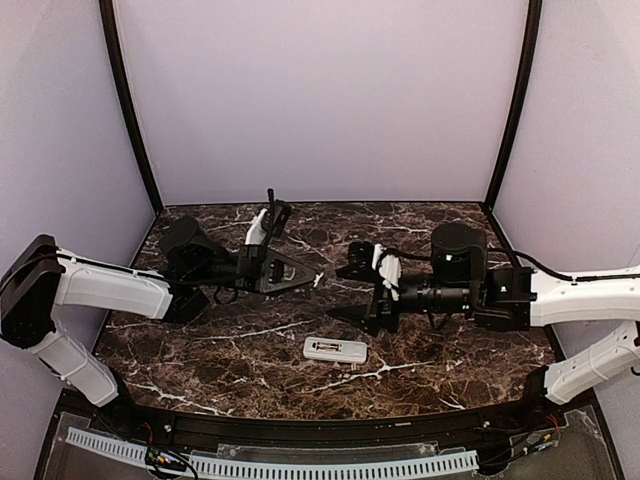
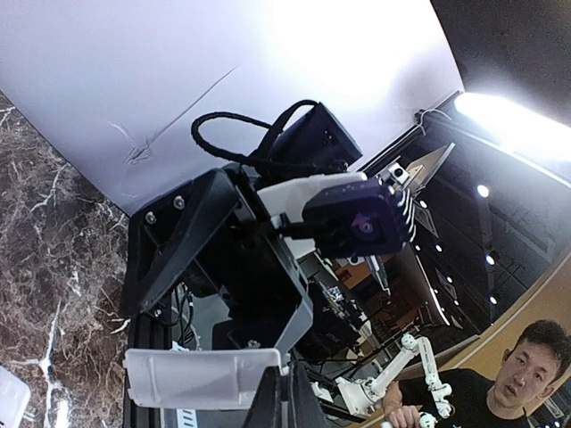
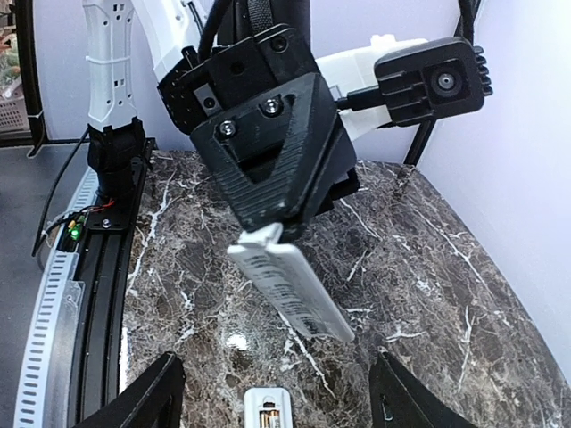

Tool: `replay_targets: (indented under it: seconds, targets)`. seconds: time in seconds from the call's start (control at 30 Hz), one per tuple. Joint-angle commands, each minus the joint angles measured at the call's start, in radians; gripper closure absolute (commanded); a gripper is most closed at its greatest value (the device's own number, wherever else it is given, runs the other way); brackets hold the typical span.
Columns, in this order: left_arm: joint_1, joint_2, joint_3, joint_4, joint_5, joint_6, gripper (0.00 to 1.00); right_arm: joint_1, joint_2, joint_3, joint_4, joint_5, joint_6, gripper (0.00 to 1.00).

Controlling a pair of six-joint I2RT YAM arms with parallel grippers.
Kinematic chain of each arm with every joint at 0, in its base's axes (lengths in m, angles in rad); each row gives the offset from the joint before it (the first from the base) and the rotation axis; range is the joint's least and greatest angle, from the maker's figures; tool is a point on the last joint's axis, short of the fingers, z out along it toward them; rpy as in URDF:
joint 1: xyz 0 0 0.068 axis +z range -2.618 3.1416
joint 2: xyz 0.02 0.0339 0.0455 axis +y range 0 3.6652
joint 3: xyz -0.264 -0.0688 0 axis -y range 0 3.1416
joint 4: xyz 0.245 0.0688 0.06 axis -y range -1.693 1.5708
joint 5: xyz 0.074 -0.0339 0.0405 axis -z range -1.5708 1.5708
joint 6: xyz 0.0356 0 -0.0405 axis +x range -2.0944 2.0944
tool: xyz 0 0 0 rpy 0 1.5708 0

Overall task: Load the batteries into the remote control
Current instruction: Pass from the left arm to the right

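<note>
The white remote control (image 1: pixel 335 350) lies back-up on the marble table, near the front centre. Two reddish-brown batteries (image 1: pixel 336 349) sit in its open compartment. They also show at the bottom of the right wrist view (image 3: pixel 272 415). My left gripper (image 1: pixel 305 277) is held above the table, shut on the small flat white cover piece (image 3: pixel 290 290) and pointing at the right gripper. The cover also shows in the left wrist view (image 2: pixel 201 378). My right gripper (image 1: pixel 348 293) is open and empty, hovering behind and above the remote, facing the left gripper.
The dark marble table (image 1: pixel 200 345) is enclosed by pale walls on three sides. A black rail with a white cable chain (image 1: pixel 300 465) runs along the front edge. The two grippers are close together over the table's middle.
</note>
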Motion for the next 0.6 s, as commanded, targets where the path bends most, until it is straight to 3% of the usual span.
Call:
replay_targets:
  seconds: [0.0,0.23,0.57]
  targets:
    - [0.001,0.035,-0.022,0.212,-0.008,-0.137,0.99,0.058,0.030,0.035,0.067,0.180,-0.113,0.30]
    - [0.001,0.080,-0.033,0.346,-0.036,-0.229,0.99,0.146,0.097,0.057,0.178,0.413,-0.205,0.32]
    - [0.001,0.088,-0.046,0.387,-0.055,-0.255,0.99,0.177,0.124,0.062,0.203,0.481,-0.242,0.45]
